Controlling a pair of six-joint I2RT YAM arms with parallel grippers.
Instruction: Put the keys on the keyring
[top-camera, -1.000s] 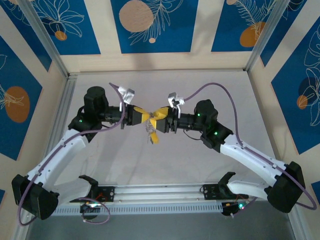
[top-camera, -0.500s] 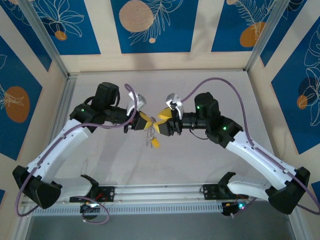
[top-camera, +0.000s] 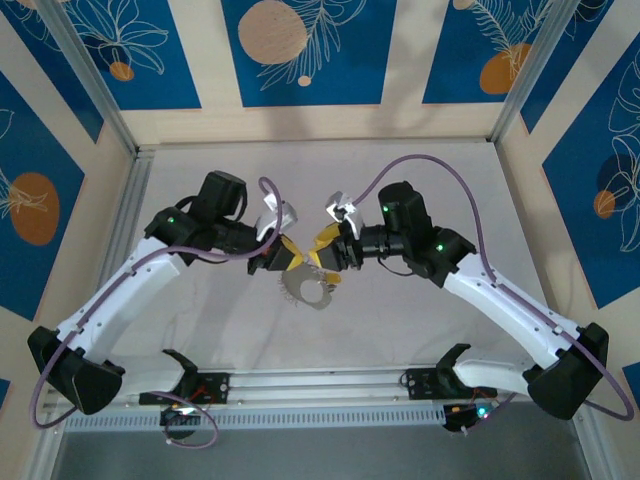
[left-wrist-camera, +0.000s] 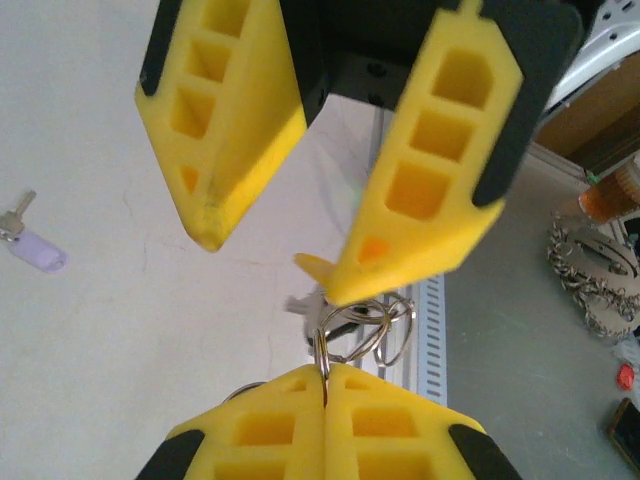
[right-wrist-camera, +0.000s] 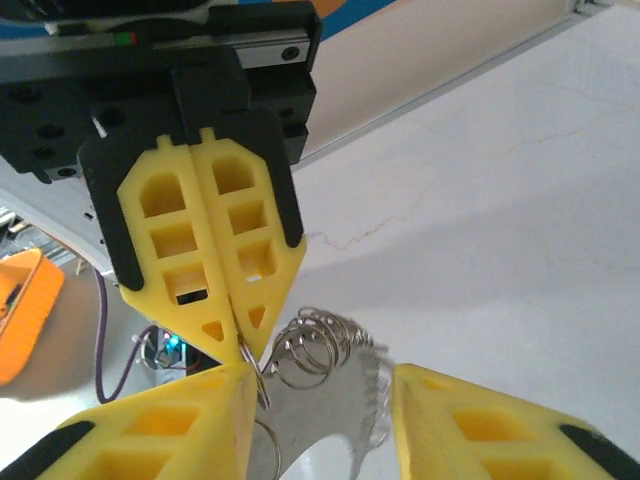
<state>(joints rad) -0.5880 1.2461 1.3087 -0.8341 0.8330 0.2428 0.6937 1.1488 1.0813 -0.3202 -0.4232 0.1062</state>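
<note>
My left gripper (left-wrist-camera: 327, 385) is shut on a thin silvery ring of the keyring (left-wrist-camera: 372, 325), whose small linked rings hang just beyond its fingertips. In the top view the keyring (top-camera: 308, 290) is a blurred grey shape under both grippers, in mid-air over the table's middle. My right gripper (right-wrist-camera: 322, 375) faces the left gripper (right-wrist-camera: 240, 340) tip to tip. It is open, with its jaws either side of the ring bunch (right-wrist-camera: 318, 345). One key with a pale lilac head (left-wrist-camera: 35, 250) lies apart on the table.
A slotted metal rail (top-camera: 320, 385) runs along the near table edge between the arm bases. An aluminium frame (top-camera: 135, 200) and patterned wall panels bound the table. Clutter (left-wrist-camera: 590, 265) sits beyond the table edge.
Both grippers have shifted and turned while staying tip to tip. The hanging ring bunch has swung out below them and blurs. The right jaws have narrowed somewhat.
</note>
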